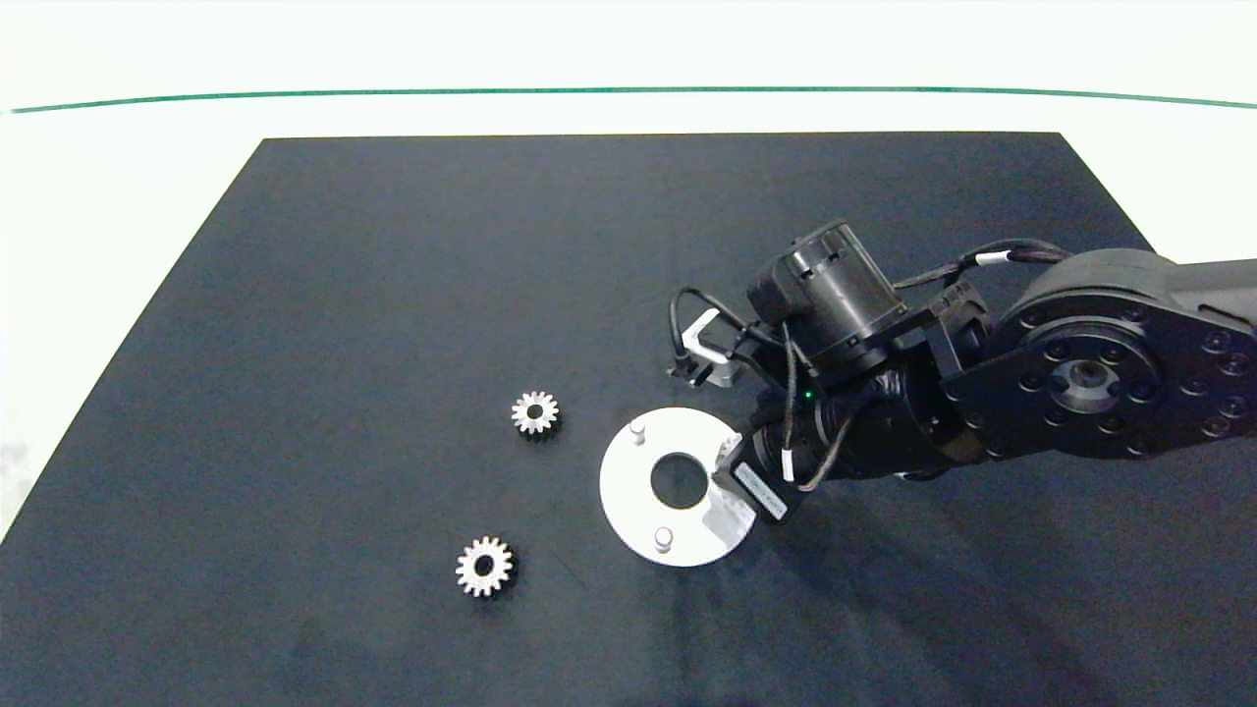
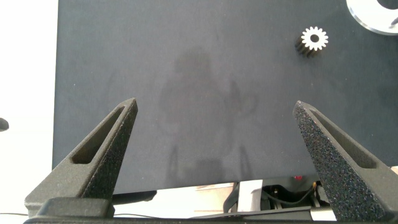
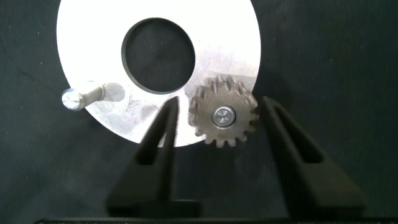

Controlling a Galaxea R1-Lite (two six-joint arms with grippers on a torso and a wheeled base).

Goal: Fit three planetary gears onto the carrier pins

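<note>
These little gears look like solid metal: stiff, a bit heavy for their size, slick, so I'd pinch across the teeth. The right gripper (image 3: 214, 115) has its fingers parted with a gear (image 3: 222, 118) sitting between them on a carrier pin (image 3: 223, 115), small gaps either side as far as I can tell. Beyond that is the white disc (image 3: 230, 37) with another bare pin (image 3: 81, 96). The left gripper (image 2: 214, 112) is wide open, holding nothing, with a loose gear (image 2: 314, 39) well ahead of its fingertips
</note>
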